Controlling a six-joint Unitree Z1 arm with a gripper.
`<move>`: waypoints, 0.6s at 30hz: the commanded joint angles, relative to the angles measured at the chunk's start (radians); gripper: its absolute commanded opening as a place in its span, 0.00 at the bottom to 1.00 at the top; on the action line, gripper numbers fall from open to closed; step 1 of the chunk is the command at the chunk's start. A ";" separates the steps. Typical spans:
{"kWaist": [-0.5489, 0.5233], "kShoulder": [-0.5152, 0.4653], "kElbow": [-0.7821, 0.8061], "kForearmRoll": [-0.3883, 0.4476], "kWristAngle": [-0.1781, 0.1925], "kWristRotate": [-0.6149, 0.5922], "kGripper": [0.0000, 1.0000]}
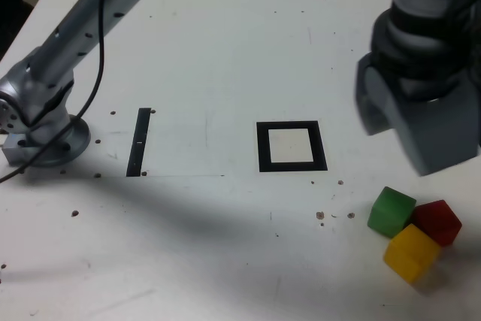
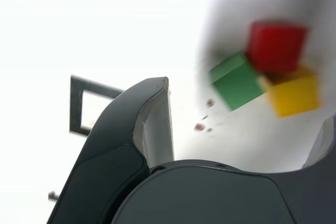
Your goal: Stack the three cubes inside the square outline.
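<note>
- Gripper point(image 2: 247, 135): jaws wide apart, empty.
- Green point(image 1: 391, 212), red point(image 1: 437, 222), yellow cubes point(image 1: 412, 253): clustered, exterior view's near right.
- Outline point(image 1: 291, 167): left of cubes, farther.

Robotic arm above a white, speckled surface point(image 1: 225, 246), seen from overhead. The pale arm point(image 1: 83, 31) extends from a round base point(image 1: 56, 148) at the exterior view's left; a dark cable point(image 1: 100, 58) runs along it. The dark gripper point(image 1: 425, 73), blurred, occupies the upper right. Below it lie three cubes in a close cluster: green point(image 1: 391, 212) on the left, red point(image 1: 437, 222) on the right, yellow point(image 1: 412, 253) nearest the lower edge. The square outline point(image 1: 264, 148), black with a white middle, lies near the centre, apart from the cubes; a thin black strip point(image 1: 139, 142) lies between it and the base.
</note>
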 commanded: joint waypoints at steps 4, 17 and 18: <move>-0.004 0.073 -0.177 0.013 0.015 0.044 0.98; -0.035 0.226 -0.272 0.010 0.083 0.088 0.97; -0.040 0.233 -0.276 0.010 0.084 0.087 0.97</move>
